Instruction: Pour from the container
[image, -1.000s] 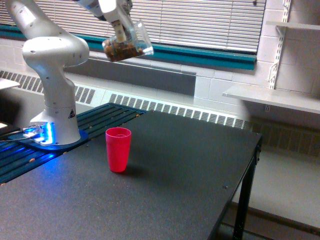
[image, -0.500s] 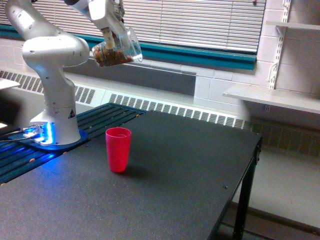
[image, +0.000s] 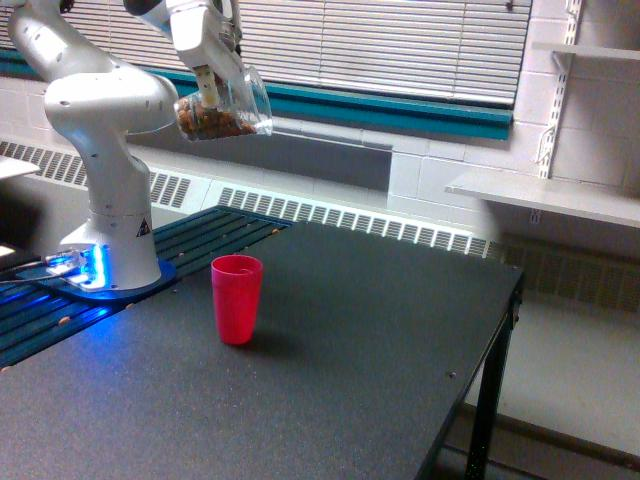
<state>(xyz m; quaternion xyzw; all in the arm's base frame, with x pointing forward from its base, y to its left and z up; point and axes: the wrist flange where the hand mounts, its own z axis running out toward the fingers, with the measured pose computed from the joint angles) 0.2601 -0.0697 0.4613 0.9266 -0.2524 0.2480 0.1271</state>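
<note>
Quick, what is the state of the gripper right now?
Gripper: shut on the clear plastic cup, held tilted high above the red cup.

A dark, flat-topped surface (image: 330, 380) fills the lower part of the exterior view. An opaque red plastic cup (image: 237, 298) stands upright on it, towards the exterior view's left. The white robot arm's base (image: 110, 240) sits behind and to the left of that cup. High above the cup and slightly to its left, the clear plastic cup holding small brown pieces (image: 222, 108) hangs tilted in the fingers (image: 207, 85). A wall shelf (image: 545, 195) lies far right.
</note>
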